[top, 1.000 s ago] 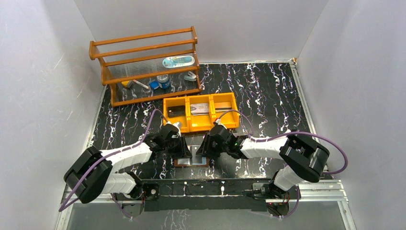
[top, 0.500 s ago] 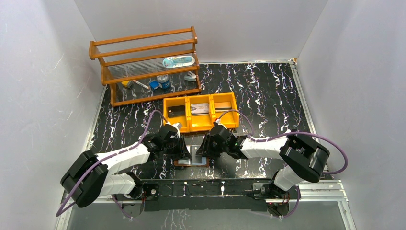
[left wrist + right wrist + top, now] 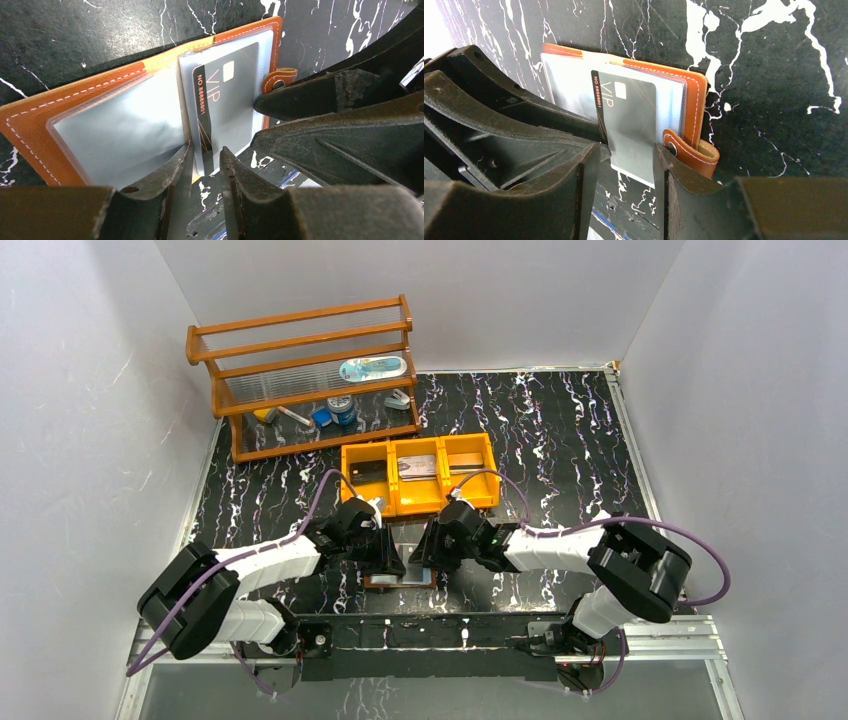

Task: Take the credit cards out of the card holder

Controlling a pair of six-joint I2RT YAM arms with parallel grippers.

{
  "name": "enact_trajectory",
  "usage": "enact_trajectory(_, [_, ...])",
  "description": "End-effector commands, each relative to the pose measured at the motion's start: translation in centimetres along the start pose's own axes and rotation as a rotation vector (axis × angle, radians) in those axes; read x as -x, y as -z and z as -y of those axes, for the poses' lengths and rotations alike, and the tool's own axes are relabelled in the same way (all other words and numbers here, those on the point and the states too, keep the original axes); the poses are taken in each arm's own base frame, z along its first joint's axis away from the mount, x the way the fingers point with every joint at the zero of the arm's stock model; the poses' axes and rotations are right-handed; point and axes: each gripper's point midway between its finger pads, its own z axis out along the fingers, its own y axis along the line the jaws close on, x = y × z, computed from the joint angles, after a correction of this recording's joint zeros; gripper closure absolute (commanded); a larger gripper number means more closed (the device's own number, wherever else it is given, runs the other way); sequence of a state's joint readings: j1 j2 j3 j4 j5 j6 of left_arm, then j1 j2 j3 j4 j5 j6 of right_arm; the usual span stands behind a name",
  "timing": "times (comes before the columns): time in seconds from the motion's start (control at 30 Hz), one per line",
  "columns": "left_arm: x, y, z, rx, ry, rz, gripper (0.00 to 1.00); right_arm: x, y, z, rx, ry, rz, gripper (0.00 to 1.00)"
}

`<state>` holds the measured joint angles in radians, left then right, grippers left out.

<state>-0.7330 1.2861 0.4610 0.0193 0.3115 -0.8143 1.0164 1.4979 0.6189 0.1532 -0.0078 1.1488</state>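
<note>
While the 2 arms lean in close together, the card holder [image 3: 694, 100] lies open and flat on the black table [image 3: 560, 440]. It sits near the front edge, right between the 2 grippers. Its snap tab [image 3: 689, 152] sticks out at one side. Inside are shiny pale see-through sleeves. 1 dark card [image 3: 629, 120] with "VIP" on it pokes partway out of a sleeve, toward the near edge.

From the left wrist, the left gripper [image 3: 205, 152] has its 2 fingers a little way apart. The left edge of the card runs down into that small gap, and bits of table show through it.

From the right wrist, the right gripper [image 3: 628, 147] has its fingers wider apart, 1 on each side of the card and right by its edges. I cannot tell if they squeeze the card or just stand beside it.

Behind the card holder sits an orange tray [image 3: 420, 506] with 3 boxes, and a brown wooden rack [image 3: 300, 350] stands at the back.
</note>
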Motion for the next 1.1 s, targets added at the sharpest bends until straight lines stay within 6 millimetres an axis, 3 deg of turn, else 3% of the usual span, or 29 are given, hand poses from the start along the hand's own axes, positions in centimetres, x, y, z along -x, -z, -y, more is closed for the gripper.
enact_trajectory(0.0, [-0.1,0.2,-0.2,0.013,-0.005,-0.001,0.75,-0.6,0.9,3.0,-0.12,0.027,-0.013,0.46])
enact_trajectory(0.2, [-0.4,0.0,-0.8,0.031,0.007,-0.005,0.77,-0.2,1.5,4.4,-0.192,0.031,0.015,0.44])
enact_trajectory(0.33, [-0.2,-0.1,-0.4,0.019,0.005,-0.008,0.77,-0.6,1.2,4.3,-0.171,0.028,-0.007,0.44])
enact_trajectory(0.87, [-0.7,-0.3,-0.3,-0.003,-0.004,-0.026,0.76,-0.8,0.2,2.4,-0.106,0.067,-0.044,0.56])
enact_trajectory(1.07, [-0.2,-0.1,0.9,-0.059,-0.006,-0.008,0.79,-1.6,-0.2,0.3,0.004,0.086,-0.096,0.67])
